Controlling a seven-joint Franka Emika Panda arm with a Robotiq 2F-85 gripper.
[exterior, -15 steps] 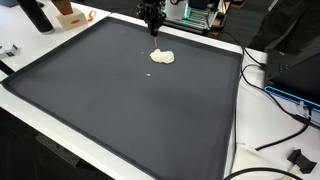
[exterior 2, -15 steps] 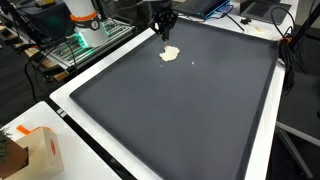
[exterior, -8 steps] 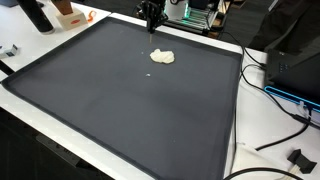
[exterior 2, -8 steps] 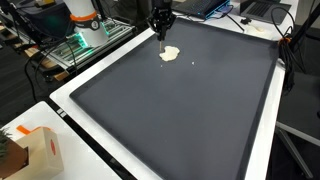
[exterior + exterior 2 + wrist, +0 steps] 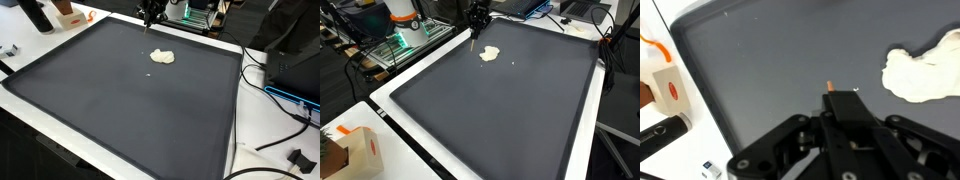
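Note:
My gripper hangs over the far edge of a large dark mat, shown in both exterior views. In the wrist view its fingers are shut on a thin orange stick whose tip pokes out past them. The stick also shows hanging below the gripper in an exterior view. A crumpled white lump lies on the mat a short way from the gripper, apart from it. It sits at the right edge of the wrist view. A tiny white speck lies beside it.
An orange and white box stands on the white table border; it also shows in the wrist view next to a black cylinder. A black bottle stands at one corner. Cables and electronics lie beyond the mat's edges.
My gripper has risen and drawn back from the white lump toward the mat's far edge, the stick still in it. The lump has not moved.

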